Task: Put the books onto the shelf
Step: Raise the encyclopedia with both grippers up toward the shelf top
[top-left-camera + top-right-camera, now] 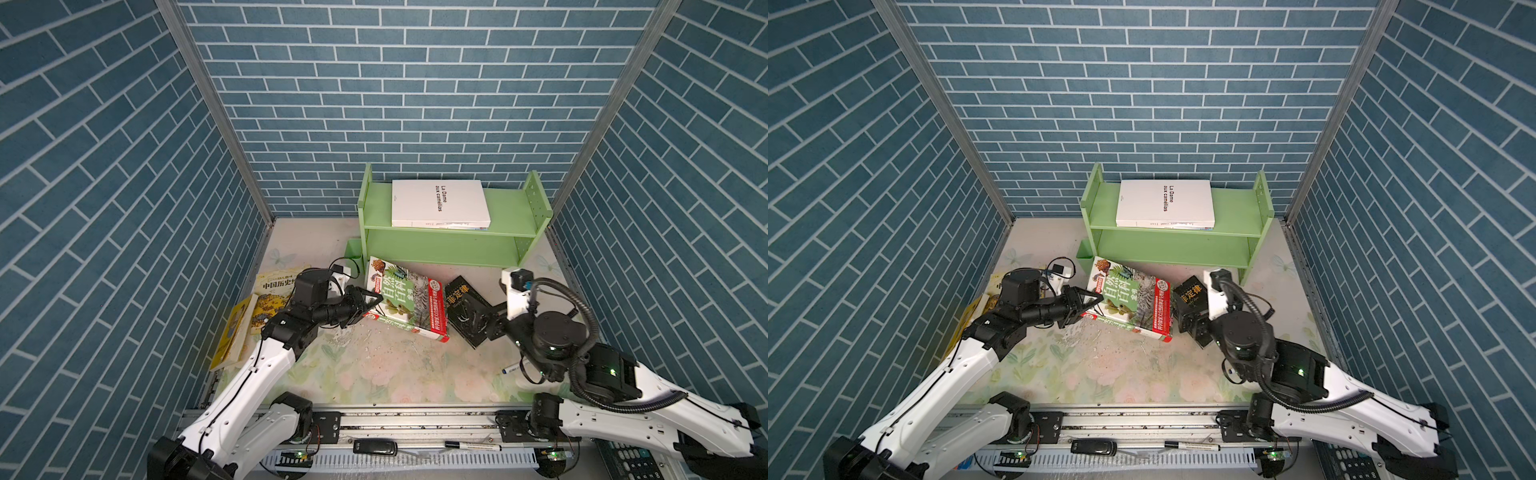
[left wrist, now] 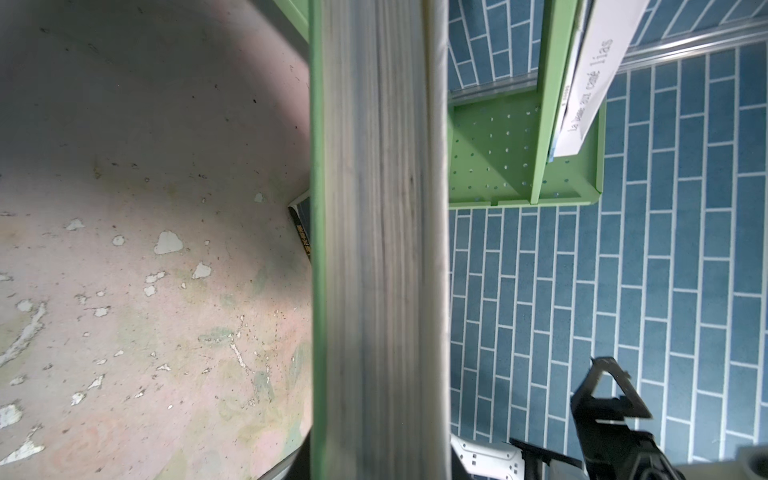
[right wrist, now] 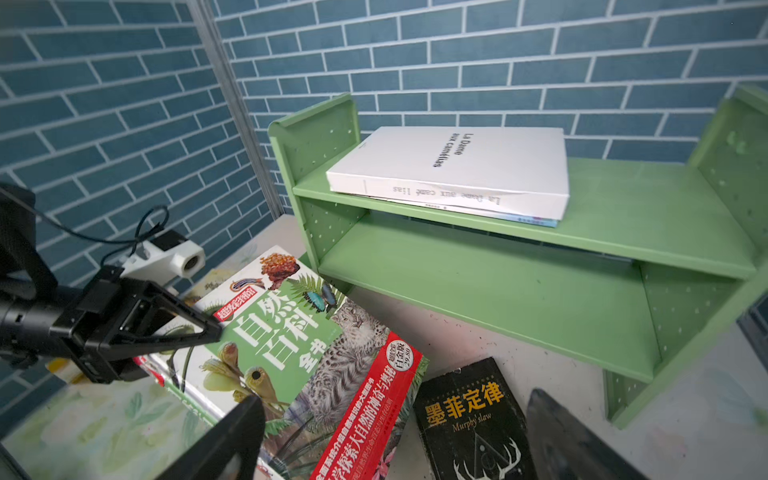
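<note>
Okay, the shelf (image 1: pixel 440 249) is light green wood with two boards, peg-holed side panels and a small green cup-box (image 1: pixel 353 249) on its left side. It stands at the back of the tabletop (image 1: pixel 374 374), against the brick wall.

You have six books. Two are on the shelf's upper board, stacked flat. The white book (image 1: pixel 439 203), with a black title, is on top. The thin blue-edged book (image 3: pixel 536 221) is under it, mostly hidden.

Four are off the shelf.
- The green book (image 1: pixel 405 297) has plants and a spotted cat on the cover and a red band along one side. It sits tilted in front of the shelf.
- Your left hand (image 1: pixel 374 301) is clamped on the green book's left edge, jaws narrow. The left wrist view shows the page block between them.
- The black book (image 1: pixel 465 309) has orange characters and white antlers. It lies flat just right of the green one.
- Your right hand (image 3: pixel 397 401) hovers over the black book, jaws wide, holding nothing. It doesn't touch the book.
- Two yellow books are at the tabletop's left edge. The illustrated yellow book (image 1: pixel 272 291) lies flat, partly under your left arm. The cartoon yellow book (image 1: pixel 235 332) is tilted beside it.

One blue-capped pen (image 1: pixel 513 368) lies on the tabletop under your right arm.
</note>
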You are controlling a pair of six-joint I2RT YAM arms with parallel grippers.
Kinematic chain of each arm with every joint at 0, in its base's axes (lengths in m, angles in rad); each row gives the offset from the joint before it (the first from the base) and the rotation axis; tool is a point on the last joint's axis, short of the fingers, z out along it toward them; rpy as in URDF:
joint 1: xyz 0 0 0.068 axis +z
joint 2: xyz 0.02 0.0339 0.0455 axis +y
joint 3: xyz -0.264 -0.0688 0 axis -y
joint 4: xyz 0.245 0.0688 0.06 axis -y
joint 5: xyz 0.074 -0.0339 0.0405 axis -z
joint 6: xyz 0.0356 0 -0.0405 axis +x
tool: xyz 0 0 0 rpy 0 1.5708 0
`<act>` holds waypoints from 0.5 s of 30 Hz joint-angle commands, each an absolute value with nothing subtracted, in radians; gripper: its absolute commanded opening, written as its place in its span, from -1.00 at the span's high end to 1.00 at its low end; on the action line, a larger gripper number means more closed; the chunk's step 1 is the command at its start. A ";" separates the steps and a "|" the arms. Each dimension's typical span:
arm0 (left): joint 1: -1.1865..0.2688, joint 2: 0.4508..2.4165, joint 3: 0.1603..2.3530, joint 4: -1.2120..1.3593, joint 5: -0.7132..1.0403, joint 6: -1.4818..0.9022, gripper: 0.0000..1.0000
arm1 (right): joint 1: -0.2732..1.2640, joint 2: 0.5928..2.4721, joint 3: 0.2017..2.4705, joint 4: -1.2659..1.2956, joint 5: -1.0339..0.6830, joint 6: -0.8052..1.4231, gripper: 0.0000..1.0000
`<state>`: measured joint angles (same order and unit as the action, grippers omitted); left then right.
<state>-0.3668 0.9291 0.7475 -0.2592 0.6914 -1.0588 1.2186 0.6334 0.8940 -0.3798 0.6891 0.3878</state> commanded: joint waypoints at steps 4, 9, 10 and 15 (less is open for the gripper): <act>-0.367 0.815 0.795 0.004 0.841 -1.028 0.96 | 1.193 0.415 0.792 -0.420 0.658 0.674 -0.96; -0.370 0.741 0.805 0.025 0.864 -1.014 0.96 | 1.193 0.372 0.772 -0.501 0.689 0.738 -0.97; -0.370 0.732 0.808 0.047 0.868 -1.018 0.96 | 1.194 0.390 0.777 -0.503 0.693 0.739 -0.97; -0.369 0.724 0.895 0.110 0.936 -1.021 0.96 | 1.175 0.561 0.847 -0.464 0.618 0.702 -0.97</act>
